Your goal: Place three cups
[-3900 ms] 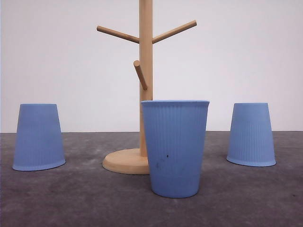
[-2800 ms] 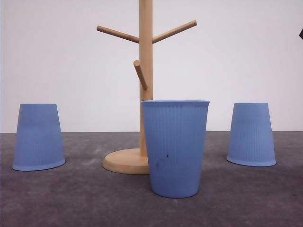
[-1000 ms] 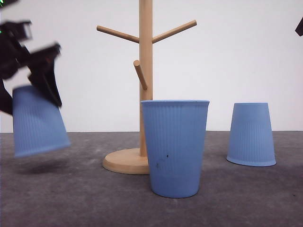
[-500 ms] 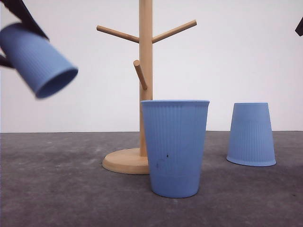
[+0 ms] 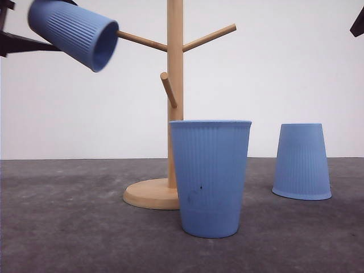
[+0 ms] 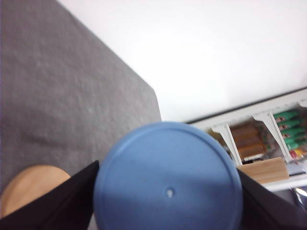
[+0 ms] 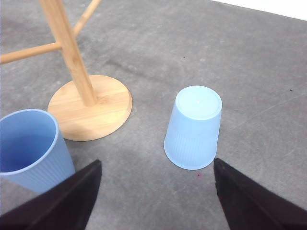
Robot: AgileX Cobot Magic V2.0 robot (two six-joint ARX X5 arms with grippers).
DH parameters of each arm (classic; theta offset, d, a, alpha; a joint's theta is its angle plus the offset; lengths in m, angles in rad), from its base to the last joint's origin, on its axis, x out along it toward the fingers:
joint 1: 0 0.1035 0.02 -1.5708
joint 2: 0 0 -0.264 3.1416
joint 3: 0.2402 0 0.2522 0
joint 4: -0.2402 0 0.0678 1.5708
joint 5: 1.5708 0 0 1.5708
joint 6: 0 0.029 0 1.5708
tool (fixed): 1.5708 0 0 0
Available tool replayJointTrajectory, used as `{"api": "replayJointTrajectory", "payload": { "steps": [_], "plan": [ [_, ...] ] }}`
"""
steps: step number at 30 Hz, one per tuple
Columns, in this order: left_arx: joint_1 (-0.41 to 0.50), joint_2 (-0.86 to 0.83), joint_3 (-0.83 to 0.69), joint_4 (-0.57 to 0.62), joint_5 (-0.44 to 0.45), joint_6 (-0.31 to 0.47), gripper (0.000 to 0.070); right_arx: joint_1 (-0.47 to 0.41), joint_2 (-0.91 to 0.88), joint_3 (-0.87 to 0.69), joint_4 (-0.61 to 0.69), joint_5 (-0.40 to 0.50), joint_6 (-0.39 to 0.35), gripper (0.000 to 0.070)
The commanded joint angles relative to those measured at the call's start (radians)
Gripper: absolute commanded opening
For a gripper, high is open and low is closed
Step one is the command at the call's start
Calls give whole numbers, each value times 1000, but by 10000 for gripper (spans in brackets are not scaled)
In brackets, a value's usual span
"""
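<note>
My left gripper [image 6: 168, 213] is shut on a light-blue ribbed cup [image 5: 71, 33], held high at the left and tipped on its side. Its mouth faces the wooden stand's upper left peg [image 5: 142, 41], and the peg's tip sits at the rim. The left wrist view shows this cup's round base [image 6: 168, 182] between the black fingers [image 6: 53, 201]. A second cup [image 5: 210, 176] stands upright in front of the stand. A third cup [image 5: 302, 162] stands upside down at the right. My right gripper [image 7: 156, 211] hangs open above that cup [image 7: 194, 127], holding nothing.
The wooden pegged stand [image 5: 175, 85] rises from a round base [image 7: 91, 108] on the dark grey table [image 5: 85, 239]. It has another upper peg [image 5: 209, 37] pointing right and a lower front peg [image 5: 168, 90]. A white wall stands behind.
My left gripper took the left cup off the table, raised it and tipped it sideways. It has moved right, bringing the cup's mouth to the upper left peg. The other two cups have not moved.
</note>
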Motion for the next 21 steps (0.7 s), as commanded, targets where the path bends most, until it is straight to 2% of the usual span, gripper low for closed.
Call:
{"api": "replayJointTrajectory", "payload": {
  "steps": [1,8,18,19,21],
  "plan": [
    [-11,22,29,40,22,-15,423,5,3,16,14,4,0,475],
    [-89,83,31,86,18,-13,423,5,3,16,15,4,0,474],
    [-195,138,31,85,-51,39,439,5,3,16,15,4,0,475],
    [-200,141,31,85,-54,40,450,5,3,16,15,3,0,474],
    [-203,143,31,87,-57,41,520,5,3,16,15,3,0,475]
  ]
}}
